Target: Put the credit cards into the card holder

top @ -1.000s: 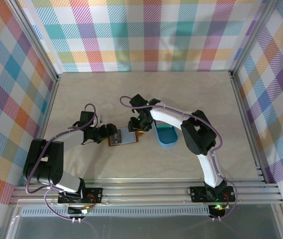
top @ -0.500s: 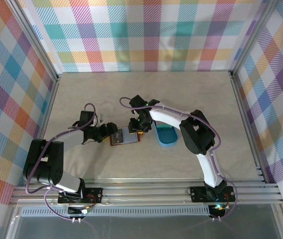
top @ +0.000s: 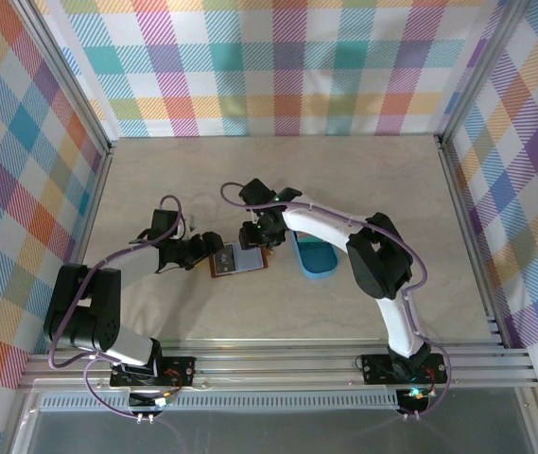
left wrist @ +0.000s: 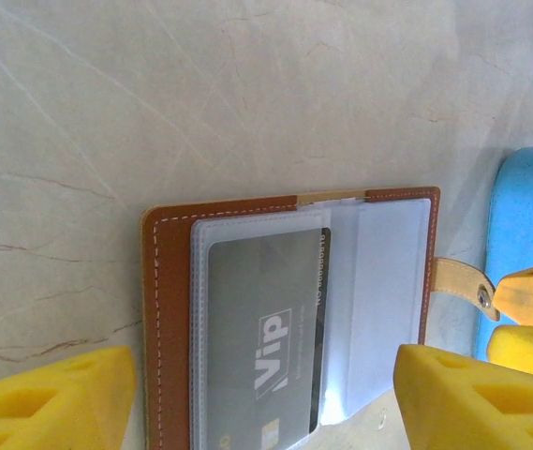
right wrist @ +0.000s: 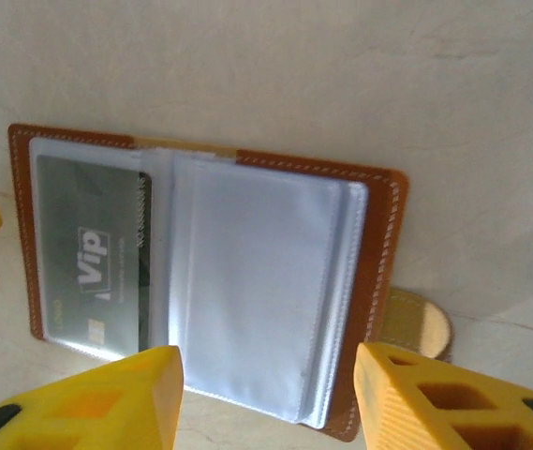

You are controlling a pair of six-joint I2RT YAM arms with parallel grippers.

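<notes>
Top external view: the card holder (top: pixel 237 260) is laid open on the desk (top: pixel 344 180), just left of the blue tray (top: pixel 316 257); a grey VIP card (left wrist: pixel 261 347) is seen tucked in its clear sleeve (left wrist: pixel 378 281). The left pincer (left wrist: pixel 261 394) is spread open astride the holder's edge; the right pincer (right wrist: pixel 266 384) is open above it. The holder is judged light and floppy, best pinned by its leather border; the card is judged thin, stiff and slippery, best taken by its edges.

Brown leather holder (right wrist: pixel 247 291) lies open and flat under the right hand (right wrist: pixel 266 375), clear sleeves up; a grey Vip card (right wrist: pixel 88 253) sits sleeved toward the left hand (left wrist: pixel 261 398).
</notes>
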